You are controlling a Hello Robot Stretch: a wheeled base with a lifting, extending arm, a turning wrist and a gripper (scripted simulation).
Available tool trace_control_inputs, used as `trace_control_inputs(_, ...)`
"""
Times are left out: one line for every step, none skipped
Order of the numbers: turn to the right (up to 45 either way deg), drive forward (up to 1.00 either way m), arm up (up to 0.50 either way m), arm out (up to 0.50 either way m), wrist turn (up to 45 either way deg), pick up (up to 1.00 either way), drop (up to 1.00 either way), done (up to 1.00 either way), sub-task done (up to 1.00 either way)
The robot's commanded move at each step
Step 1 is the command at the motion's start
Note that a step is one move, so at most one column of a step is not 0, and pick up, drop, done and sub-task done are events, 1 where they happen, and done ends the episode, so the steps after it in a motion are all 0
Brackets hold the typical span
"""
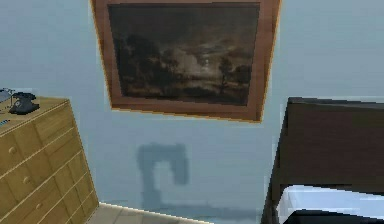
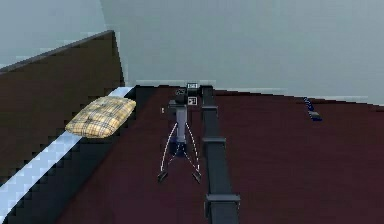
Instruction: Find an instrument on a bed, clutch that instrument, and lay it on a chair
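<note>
BEDROOM SEARCH: A Stretch robot's arm [image 2: 212,150] reaches out over a bed [image 2: 290,165] with a dark red cover. Its end effector [image 2: 179,176] hangs near the middle of the cover, right of a yellow plaid pillow [image 2: 100,116] that lies by the headboard [image 2: 50,95]. The end effector is open and has hold of nothing. No shape reads plainly as an instrument. A small dark item [image 2: 313,110] on the cover at the far right, well apart from the end effector, may be it. If so, the step in hand calls for the base to shift toward that item before the arm lowers, so the end effector comes down squarely over it. Ahead, a framed landscape painting [image 1: 185,55] hangs between a wooden dresser [image 1: 35,160] and the bed.
</note>
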Motion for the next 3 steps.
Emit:
trace_control_inputs(0.0, 0.00, 0.00, 0.00, 45.0, 0.00, 0.00, 0.00, 0.00)
trace_control_inputs(0.0, 0.00, 0.00, 0.00, 45.0, 0.00, 0.00, 0.00, 0.00)
trace_control_inputs(0.0, 0.00, 0.00, 0.00, 45.0, 0.00, 0.00, 0.00, 0.00)
